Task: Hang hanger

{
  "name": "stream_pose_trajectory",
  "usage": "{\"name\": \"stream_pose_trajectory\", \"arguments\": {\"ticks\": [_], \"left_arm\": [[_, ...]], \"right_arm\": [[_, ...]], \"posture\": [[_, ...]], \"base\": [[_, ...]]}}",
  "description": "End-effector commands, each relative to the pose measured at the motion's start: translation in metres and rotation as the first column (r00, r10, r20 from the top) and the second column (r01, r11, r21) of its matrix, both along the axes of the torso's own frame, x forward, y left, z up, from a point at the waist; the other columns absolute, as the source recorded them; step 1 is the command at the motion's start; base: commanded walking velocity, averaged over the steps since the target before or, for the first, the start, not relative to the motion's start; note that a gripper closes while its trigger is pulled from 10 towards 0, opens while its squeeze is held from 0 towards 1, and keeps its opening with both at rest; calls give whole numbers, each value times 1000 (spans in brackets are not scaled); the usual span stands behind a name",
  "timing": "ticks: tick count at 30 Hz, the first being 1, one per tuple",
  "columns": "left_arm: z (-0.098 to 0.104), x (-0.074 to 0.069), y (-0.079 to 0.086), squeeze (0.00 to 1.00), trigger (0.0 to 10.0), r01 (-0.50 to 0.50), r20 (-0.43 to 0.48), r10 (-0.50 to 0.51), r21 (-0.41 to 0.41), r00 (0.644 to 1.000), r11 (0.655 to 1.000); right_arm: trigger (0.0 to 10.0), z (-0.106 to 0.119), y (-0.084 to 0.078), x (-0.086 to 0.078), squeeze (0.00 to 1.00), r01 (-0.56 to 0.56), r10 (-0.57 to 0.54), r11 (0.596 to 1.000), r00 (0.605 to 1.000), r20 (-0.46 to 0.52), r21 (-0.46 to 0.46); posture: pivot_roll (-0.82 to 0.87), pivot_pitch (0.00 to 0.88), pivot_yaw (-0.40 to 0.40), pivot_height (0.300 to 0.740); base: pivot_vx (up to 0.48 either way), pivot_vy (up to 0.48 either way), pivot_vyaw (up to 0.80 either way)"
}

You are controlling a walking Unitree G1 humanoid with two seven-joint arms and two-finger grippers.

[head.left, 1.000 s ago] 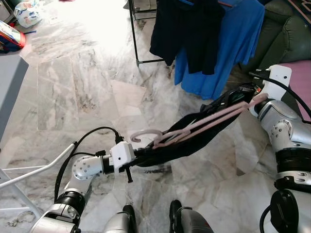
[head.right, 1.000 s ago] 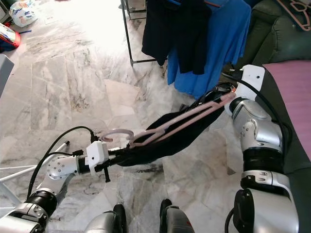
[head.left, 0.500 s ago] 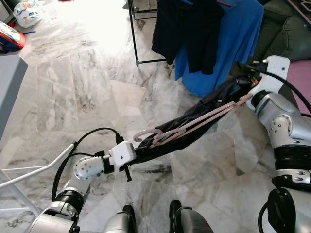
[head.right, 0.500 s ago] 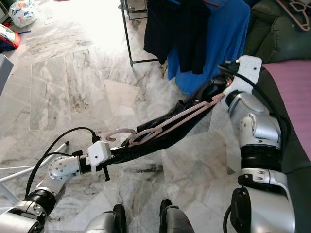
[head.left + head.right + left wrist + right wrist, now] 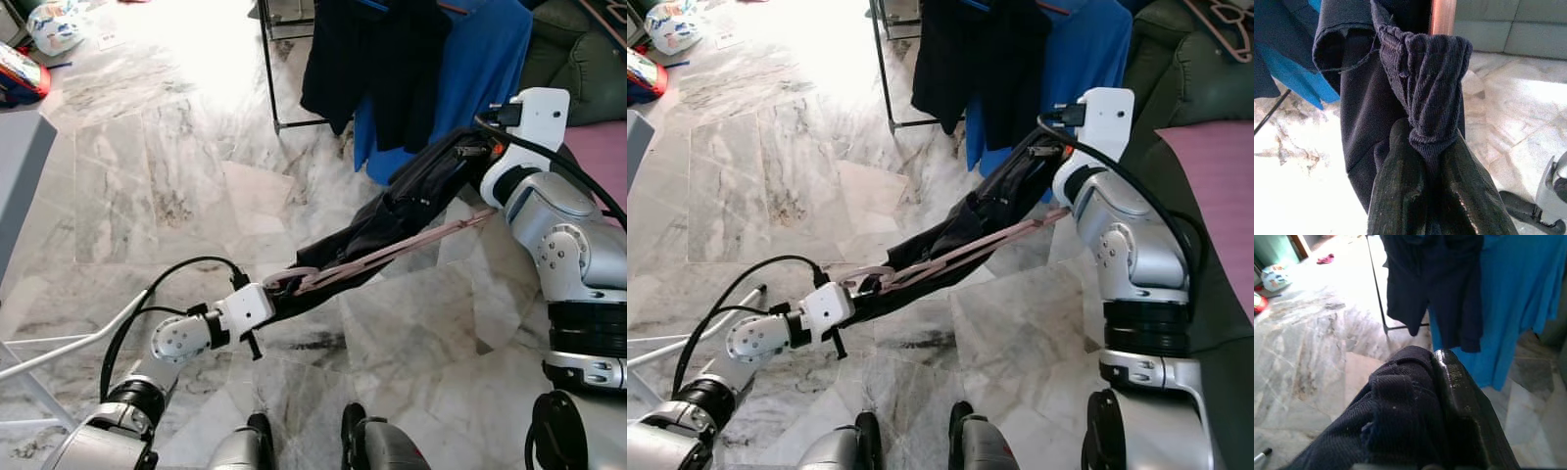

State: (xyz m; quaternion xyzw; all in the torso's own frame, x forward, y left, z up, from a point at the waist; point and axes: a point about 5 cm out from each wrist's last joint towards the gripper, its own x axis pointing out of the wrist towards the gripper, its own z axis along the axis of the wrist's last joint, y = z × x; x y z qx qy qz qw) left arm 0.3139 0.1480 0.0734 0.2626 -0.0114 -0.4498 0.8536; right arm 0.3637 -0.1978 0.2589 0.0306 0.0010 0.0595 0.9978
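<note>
L gripper (image 5: 1422,196) sits low, though well above the floor (image 5: 147,176), fingers (image 5: 1396,196) clamped on a bunched end of the dark garment (image 5: 392,220). The hanger (image 5: 382,257), pink, lies w/ the garment, held in air betw. both arms. Its long axis runs diagonally: hook end low at the L gripper, far end rising toward the R side, up by the R gripper (image 5: 1449,396). Hook curls just above the L wrist. R gripper is higher, at the garment's upper end, one finger (image 5: 1464,406) pressed against the cloth; it holds the garment. Garment stretches along the same slant, sagging slightly below the hanger near the low end. Behind, well apart, a rack (image 5: 269,69) carries dark shorts (image 5: 377,59) & a blue shirt (image 5: 480,69).
</note>
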Motion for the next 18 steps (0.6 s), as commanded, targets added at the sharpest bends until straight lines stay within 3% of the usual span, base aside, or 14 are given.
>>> {"name": "stream_pose_trajectory", "arguments": {"ticks": [1, 18], "left_arm": [[-13, -6, 19, 0, 0, -81, -68, 83, 20, 994, 996], [-9, 0, 29, 0, 0, -204, -86, 198, -65, 976, 977]], "right_arm": [[0, 17, -10, -7, 0, 52, -51, 999, 996, 71, -11], [0, 10, -9, -8, 0, 49, -49, 999, 997, 53, -4]], "posture": [[-145, 280, 38, 740], [-147, 281, 43, 740]], "base": [[0, 0, 0], [0, 0, 0]]}}
